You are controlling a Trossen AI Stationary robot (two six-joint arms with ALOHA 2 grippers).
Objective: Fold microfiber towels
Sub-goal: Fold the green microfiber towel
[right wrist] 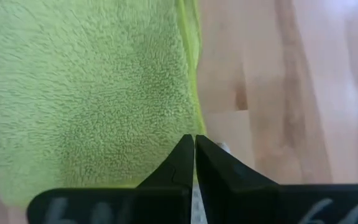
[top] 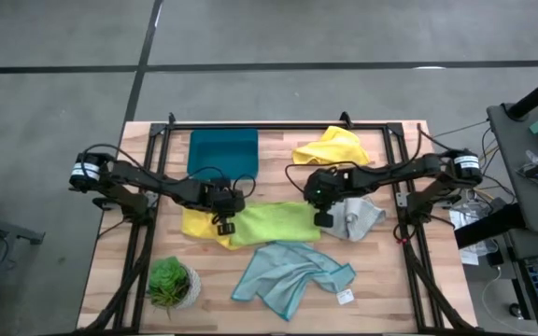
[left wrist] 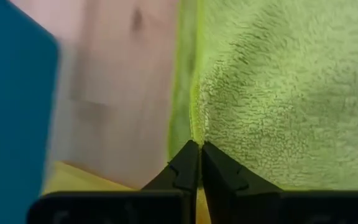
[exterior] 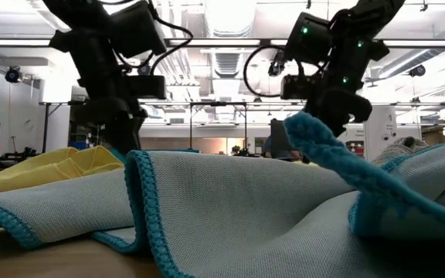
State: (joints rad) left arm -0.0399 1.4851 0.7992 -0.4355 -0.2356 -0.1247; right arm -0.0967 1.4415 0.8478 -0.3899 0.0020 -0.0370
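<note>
The wooden table [top: 278, 308] is a pale plank top crossed by black frame rails. On it, the lime green towel [top: 274, 222] lies flat near the middle as a fleecy rectangle; the places below are given from it. Toward the front edge lies the light blue towel [top: 288, 273], a fine-woven cloth with teal stitched edging, rumpled into folds. Behind the lime towel and off to the left side sits the teal tray [top: 222, 151], a smooth rectangle. A yellow towel [top: 332, 146] is bunched behind it to the right, another yellow towel [top: 201, 227] pokes out from under its left end, and the pale grey towel [top: 358, 217] is crumpled at its right end. The small potted plant [top: 169, 282] stands at the front left.

Both arms reach inward, wrists bent down. The left gripper [left wrist: 196, 163] is pinched together on the lime towel's left edge; the right gripper [right wrist: 194, 158] is pinched together on its right edge.
</note>
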